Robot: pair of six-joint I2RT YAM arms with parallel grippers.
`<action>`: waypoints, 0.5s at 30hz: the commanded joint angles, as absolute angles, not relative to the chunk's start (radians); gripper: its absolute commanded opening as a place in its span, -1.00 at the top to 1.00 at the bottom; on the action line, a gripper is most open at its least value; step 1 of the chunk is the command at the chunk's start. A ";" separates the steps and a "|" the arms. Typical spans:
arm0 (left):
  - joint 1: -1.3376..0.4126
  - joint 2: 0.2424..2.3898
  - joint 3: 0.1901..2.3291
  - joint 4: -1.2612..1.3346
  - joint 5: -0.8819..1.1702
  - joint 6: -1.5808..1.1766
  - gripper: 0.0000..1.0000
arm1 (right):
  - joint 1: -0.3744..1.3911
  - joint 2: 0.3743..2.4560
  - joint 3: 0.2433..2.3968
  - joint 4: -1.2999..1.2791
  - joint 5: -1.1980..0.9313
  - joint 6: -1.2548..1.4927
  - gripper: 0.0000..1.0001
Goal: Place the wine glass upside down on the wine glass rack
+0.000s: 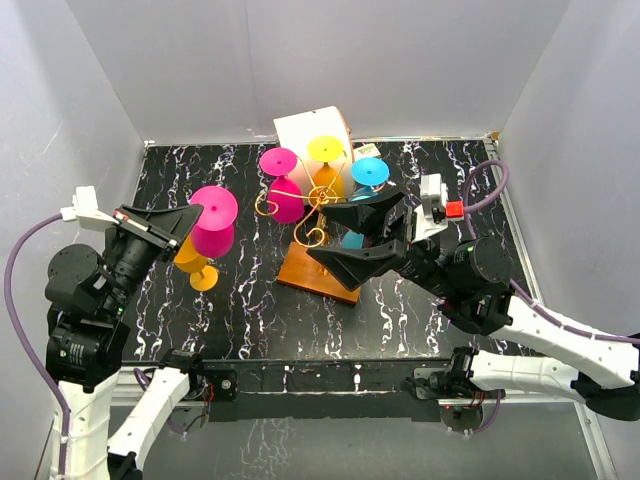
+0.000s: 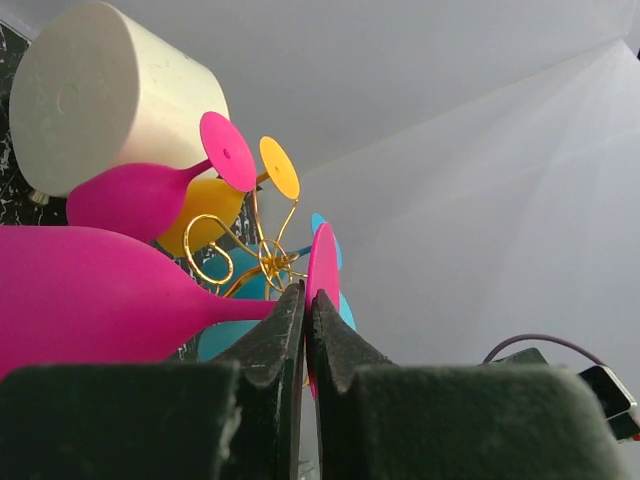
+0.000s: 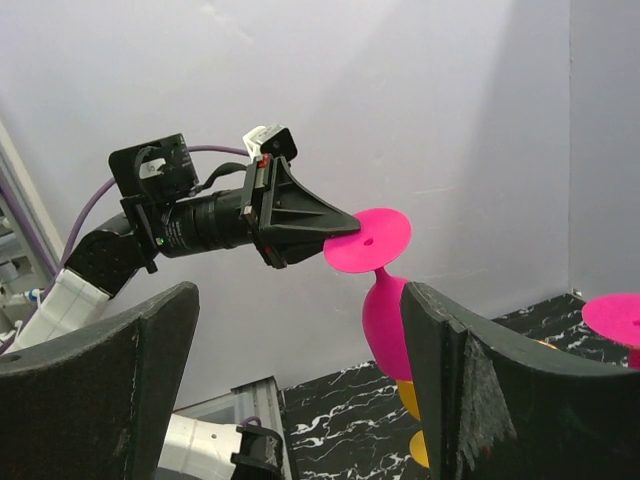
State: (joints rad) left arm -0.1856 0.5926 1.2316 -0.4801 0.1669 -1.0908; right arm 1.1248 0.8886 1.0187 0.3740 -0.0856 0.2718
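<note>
My left gripper [image 1: 193,213] is shut on the foot disc of a pink wine glass [image 1: 213,228] and holds it upside down, bowl hanging, above the table's left side. In the left wrist view the fingertips [image 2: 292,300] pinch the disc's edge [image 2: 322,262], with the bowl [image 2: 90,295] to the left. The wine glass rack [image 1: 318,196], gold wire on a wooden base [image 1: 316,270], stands mid-table with a pink [image 1: 285,195], a yellow [image 1: 326,150] and a blue glass [image 1: 369,172] hanging on it. My right gripper [image 1: 318,232] is open and empty beside the rack, facing the held glass [image 3: 380,300].
An orange wine glass [image 1: 196,264] stands on the table below the held pink one. A white cylinder box [image 1: 310,130] stands behind the rack by the back wall. White walls close in the black marbled table [image 1: 250,310] on three sides.
</note>
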 commanded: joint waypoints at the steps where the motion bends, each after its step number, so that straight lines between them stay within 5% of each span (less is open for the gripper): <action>1: -0.188 0.643 1.290 -0.505 0.218 -0.973 1.00 | 1.127 0.853 1.022 0.340 0.000 0.313 -0.61; 15: -0.188 0.828 1.275 -0.561 0.603 -0.878 1.00 | 1.127 0.791 0.972 0.317 0.022 0.344 -0.63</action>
State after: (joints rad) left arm -0.1864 0.8005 1.3010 -0.5621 0.4408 -0.8925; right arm 1.1248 0.8150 0.9852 0.3050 0.0025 0.3244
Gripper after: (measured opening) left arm 0.027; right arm 0.816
